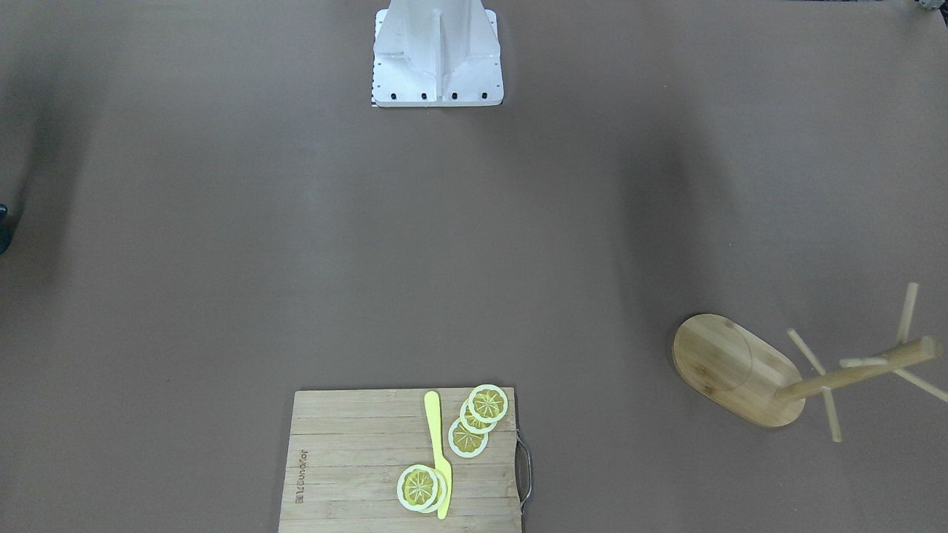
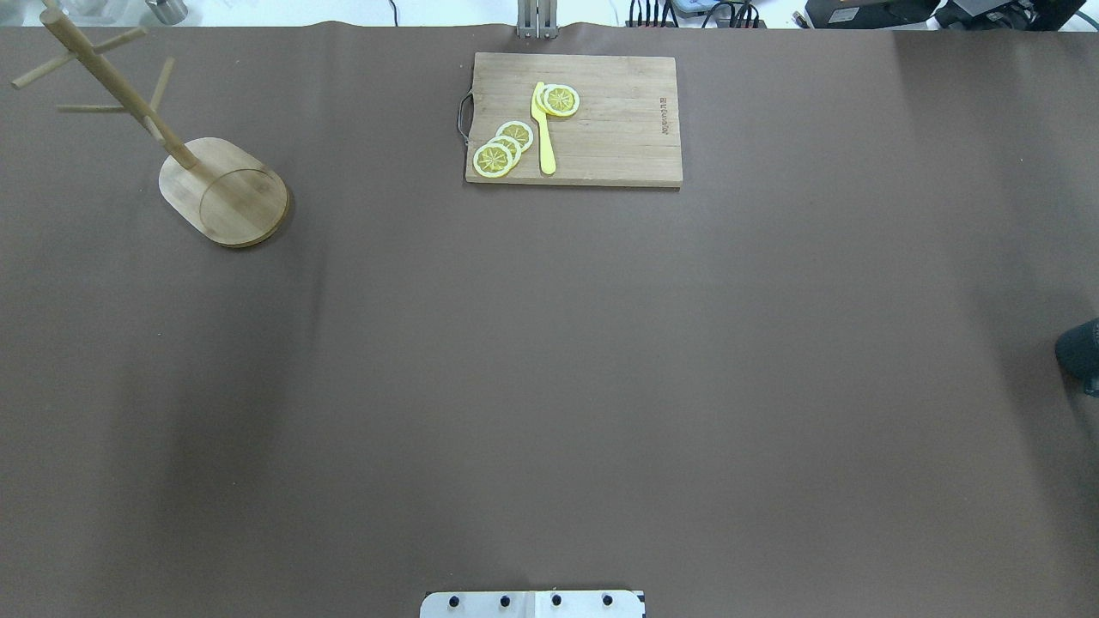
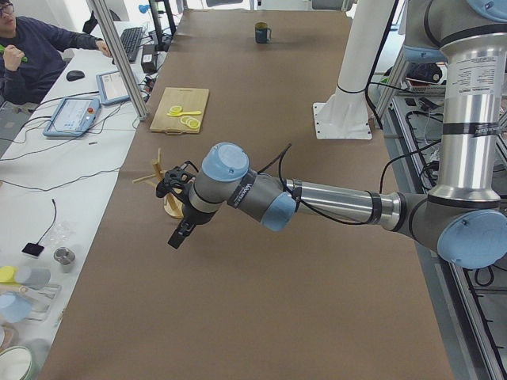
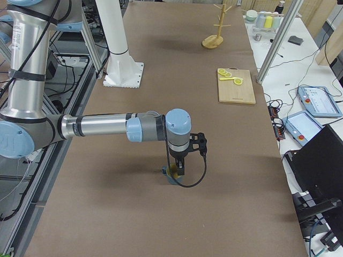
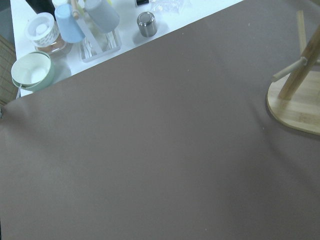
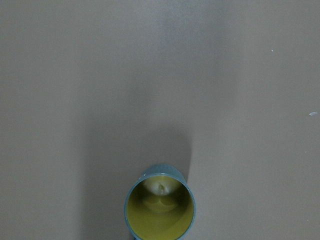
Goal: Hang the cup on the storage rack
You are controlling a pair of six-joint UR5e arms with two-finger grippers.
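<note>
Teal outside and yellow inside, the cup (image 6: 160, 212) stands upright with its mouth up at 6 o'clock in the right wrist view. Bare brown table (image 6: 225, 75) lies all round it. The right gripper (image 4: 179, 170) hangs directly over the cup in the right side view. Its fingers show nowhere clearly, so I cannot tell whether they are apart or together.

From overhead the cup sits at 3 o'clock at the picture's edge, well apart from everything else. A wooden cutting board (image 2: 618, 129) lies at 12 o'clock, carrying lemon slices (image 2: 502, 148) and a yellow knife (image 2: 544, 137). Farthest from the cup, at 10 o'clock, stands the rack (image 2: 223, 202), with all its pegs (image 2: 90, 108) bare. The left gripper (image 3: 176, 240) hovers near the rack, and I cannot tell how its fingers stand either.

The cup looks stiff and hard, probably ceramic, so it is likely fairly weighty and would chip if knocked or dropped. The smooth wall should give the pads little bite. A sound hold would be on the wall at the rim, one finger inside and one outside, on the side away from the loop handle so the loop stays free for a peg. The handle does not show from the wrist, so its heading needs checking first.
</note>
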